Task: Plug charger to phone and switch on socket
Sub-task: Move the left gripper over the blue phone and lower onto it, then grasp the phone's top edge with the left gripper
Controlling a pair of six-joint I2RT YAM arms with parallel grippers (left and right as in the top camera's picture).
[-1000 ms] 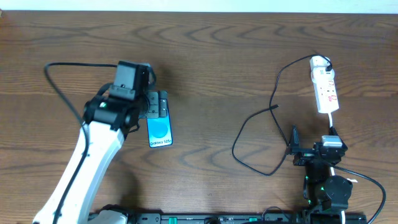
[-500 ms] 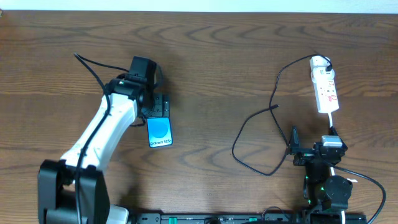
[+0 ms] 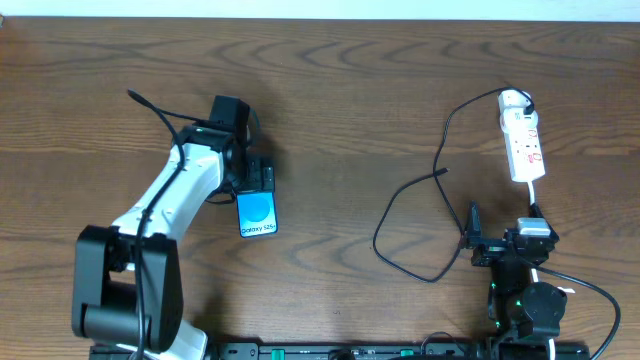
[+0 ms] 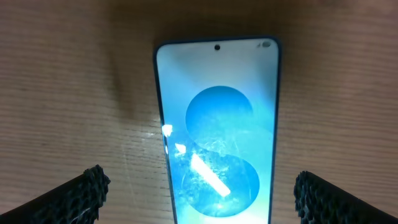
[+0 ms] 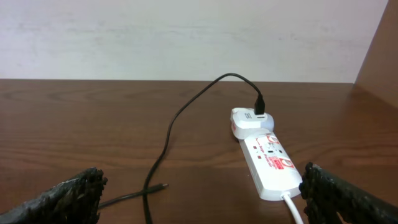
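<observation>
The phone [image 3: 257, 214] lies flat on the table, screen up and lit blue [image 4: 217, 130]. My left gripper [image 3: 259, 177] hovers over its far end, open; in the left wrist view [image 4: 202, 190] its fingers stand well clear of the phone's two long sides. The charger's black cable [image 3: 378, 236] loops across the table, its small tip [image 3: 443, 173] [image 5: 163, 185] lying free. Its white plug head [image 3: 515, 100] [image 5: 249, 119] sits in the far end of the socket [image 3: 524, 146] [image 5: 270, 160]. My right gripper [image 3: 503, 226] [image 5: 202, 186] is open and holds nothing, just in front of the socket's near end.
The socket's white cord [image 5: 292, 205] runs from its near end back under my right arm. A pale wall [image 5: 186, 37] bounds the far side of the wooden table [image 3: 350, 90].
My left arm has folded in towards its base and the wrist has turned, while the gripper stayed over the phone's far end. The right arm has not moved.
</observation>
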